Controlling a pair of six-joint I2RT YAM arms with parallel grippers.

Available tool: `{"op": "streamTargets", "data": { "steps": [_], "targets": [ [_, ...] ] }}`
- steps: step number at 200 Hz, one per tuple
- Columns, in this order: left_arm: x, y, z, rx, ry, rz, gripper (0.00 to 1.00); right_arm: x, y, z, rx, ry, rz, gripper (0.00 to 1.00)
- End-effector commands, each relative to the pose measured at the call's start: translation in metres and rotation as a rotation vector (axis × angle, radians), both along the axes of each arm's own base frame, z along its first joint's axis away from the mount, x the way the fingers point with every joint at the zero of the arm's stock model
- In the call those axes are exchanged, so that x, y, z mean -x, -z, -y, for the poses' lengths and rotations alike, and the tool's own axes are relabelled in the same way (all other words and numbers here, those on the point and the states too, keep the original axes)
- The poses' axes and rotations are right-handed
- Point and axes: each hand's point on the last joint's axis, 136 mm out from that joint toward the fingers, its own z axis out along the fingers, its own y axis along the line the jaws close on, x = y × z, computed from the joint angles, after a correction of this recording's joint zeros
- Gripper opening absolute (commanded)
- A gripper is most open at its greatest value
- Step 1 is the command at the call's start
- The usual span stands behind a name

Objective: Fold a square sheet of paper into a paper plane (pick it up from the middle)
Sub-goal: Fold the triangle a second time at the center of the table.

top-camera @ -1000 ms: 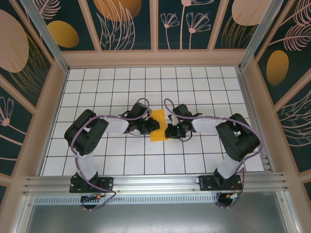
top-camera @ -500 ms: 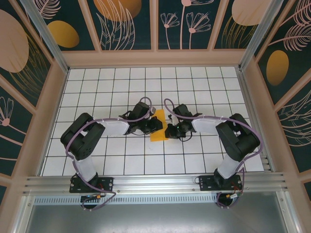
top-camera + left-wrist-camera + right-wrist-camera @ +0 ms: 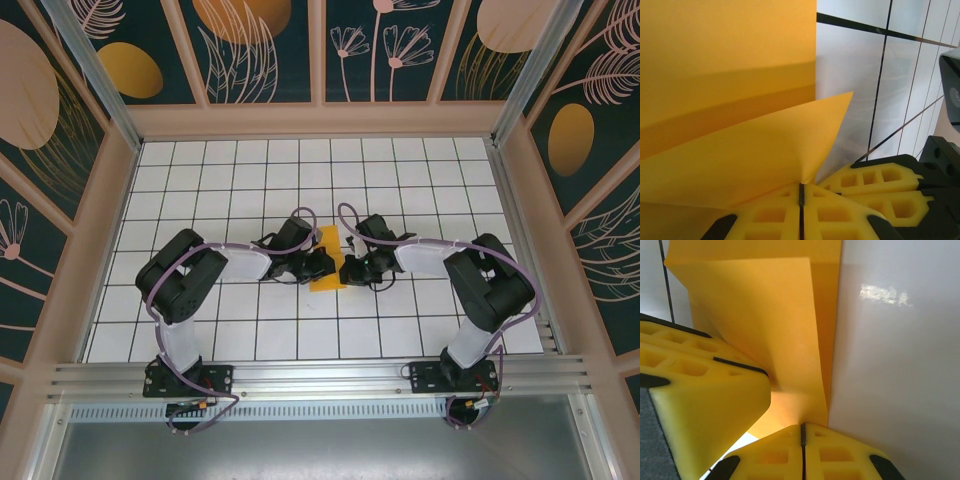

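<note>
The square sheet of paper, orange-yellow and folded into a narrow creased strip, lies mid-table between both grippers. My left gripper is shut over its middle. In the left wrist view the paper rises as a lifted flap out of the closed yellow pads. My right gripper is shut on the right edge. In the right wrist view the paper runs up from the closed pads, with the left gripper's yellow fingers close beside it. No paper plane shape shows.
The white gridded table is walled by wooden rails and dark floral panels. Both arms reach inward from their bases on the aluminium rail at the near edge. The two grippers are almost touching over the paper.
My left gripper has closed over the paper's middle and shifted slightly right toward it. The right gripper has kept its grip and place.
</note>
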Motion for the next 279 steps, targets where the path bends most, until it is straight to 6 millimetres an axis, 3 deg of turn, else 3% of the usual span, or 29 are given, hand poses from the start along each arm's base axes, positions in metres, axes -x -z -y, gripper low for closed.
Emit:
{"op": "streamTargets", "data": {
  "steps": [1,73,114,195,251,279],
  "targets": [
    [0.004,0.012,-0.003,-0.026,-0.011,-0.026,0.09,0.021,0.034,0.024,0.122,0.021,-0.096,0.09],
    [0.000,0.038,-0.023,-0.168,-0.049,-0.025,0.11,0.036,0.054,0.043,0.233,0.013,-0.159,0.09],
    [-0.013,0.032,-0.030,-0.209,-0.043,0.020,0.13,0.043,0.062,0.058,0.310,0.021,-0.183,0.10],
    [-0.048,0.034,-0.075,-0.214,-0.148,0.027,0.14,0.055,0.075,0.069,0.356,0.019,-0.221,0.10],
    [-0.063,0.040,-0.105,-0.272,-0.190,0.033,0.15,0.057,0.076,0.070,0.364,0.013,-0.227,0.10],
    [-0.073,0.030,-0.112,-0.285,-0.206,0.064,0.15,0.055,0.074,0.066,0.348,0.013,-0.220,0.10]
  ]
}}
